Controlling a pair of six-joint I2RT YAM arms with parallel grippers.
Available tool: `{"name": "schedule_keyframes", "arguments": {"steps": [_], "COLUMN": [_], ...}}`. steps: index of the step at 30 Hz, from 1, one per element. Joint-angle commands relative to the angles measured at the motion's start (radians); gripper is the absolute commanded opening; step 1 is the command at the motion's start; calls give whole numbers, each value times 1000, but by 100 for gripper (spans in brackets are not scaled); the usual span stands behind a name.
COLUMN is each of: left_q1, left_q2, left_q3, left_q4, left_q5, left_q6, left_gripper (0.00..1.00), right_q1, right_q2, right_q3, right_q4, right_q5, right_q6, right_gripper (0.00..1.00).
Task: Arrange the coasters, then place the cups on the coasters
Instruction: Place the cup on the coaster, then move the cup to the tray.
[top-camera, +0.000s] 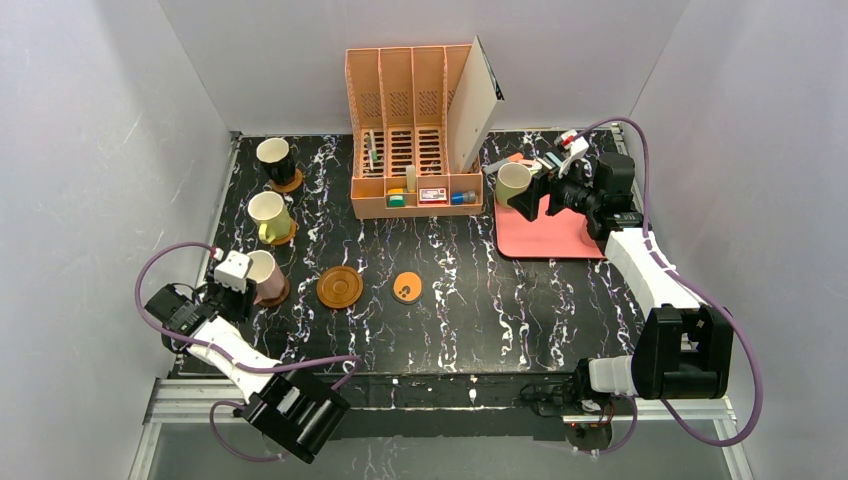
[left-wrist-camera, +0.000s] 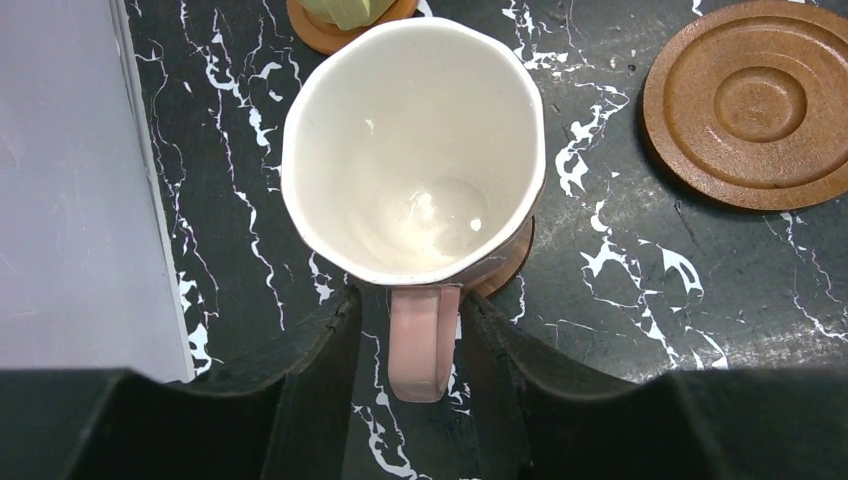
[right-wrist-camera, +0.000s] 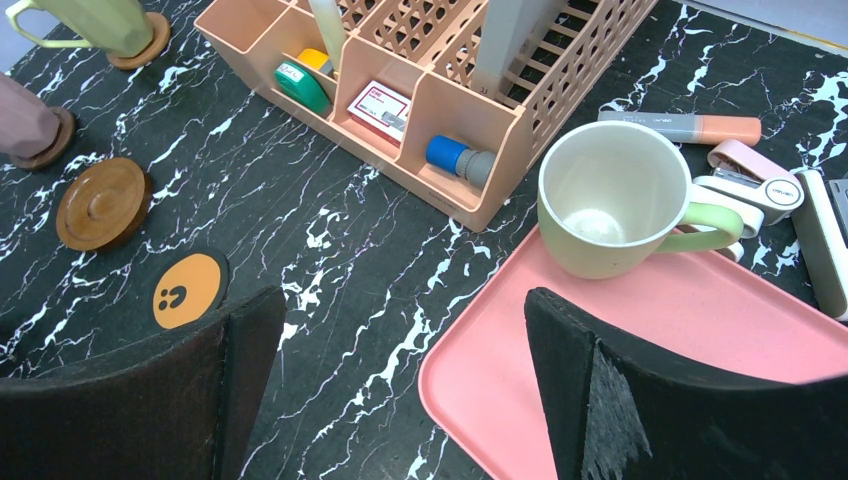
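Note:
The pink cup (left-wrist-camera: 415, 150) stands on a dark brown coaster (left-wrist-camera: 510, 265) at the table's left. My left gripper (left-wrist-camera: 410, 300) is open, one finger on each side of the pink handle (left-wrist-camera: 425, 340), with small gaps showing. Behind it the yellow cup (top-camera: 268, 215) and the black cup (top-camera: 275, 155) each sit on an orange-brown coaster. The ringed wooden coaster (top-camera: 339, 288) and the orange marked coaster (top-camera: 407, 287) lie bare mid-table. The olive green cup (right-wrist-camera: 610, 200) stands on the pink tray (right-wrist-camera: 700, 340). My right gripper (right-wrist-camera: 400, 310) hangs wide open just short of it, holding nothing.
An orange desk organizer (top-camera: 415, 130) with a leaning white board stands at the back centre. A stapler (right-wrist-camera: 760, 185), markers and other stationery lie beyond the tray at the right. White walls close in the table on the left, back and right.

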Motion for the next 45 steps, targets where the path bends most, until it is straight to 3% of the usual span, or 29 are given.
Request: {"name": "schedule_keyframes", "arguments": {"steps": [1, 8, 9, 14, 16, 20, 28, 33, 39, 45], "left_q1": [5, 6, 7, 10, 12, 15, 25, 31, 33, 4], "left_q2": [-10, -7, -6, -3, -5, -17, -26, 0, -11, -35], "left_q3": [3, 4, 5, 11, 14, 23, 63, 119, 167, 225], "left_q4": [-8, -2, -2, -5, -12, -28, -17, 23, 121, 324], "left_q5": [25, 20, 21, 19, 18, 15, 21, 9, 8, -70], "left_q6": [4, -3, -2, -5, -3, -1, -78, -208, -398, -709], "left_gripper": [41, 41, 55, 62, 84, 97, 98, 98, 98, 98], "right_q1": [0, 0, 0, 0, 0, 0, 0, 0, 0, 0], "right_q2": [-32, -30, -29, -29, -28, -28, -27, -26, -23, -20], "right_q3": [26, 26, 25, 26, 25, 27, 27, 28, 27, 28], "right_q4": [23, 21, 21, 21, 21, 20, 20, 20, 20, 20], "right_q5": [-12, -11, -13, -13, -13, -14, -13, -13, -14, -12], "right_q6": [-6, -6, -6, -6, -6, -8, -8, -8, -6, -5], "right_gripper": [98, 98, 98, 98, 98, 98, 98, 98, 98, 98]}}
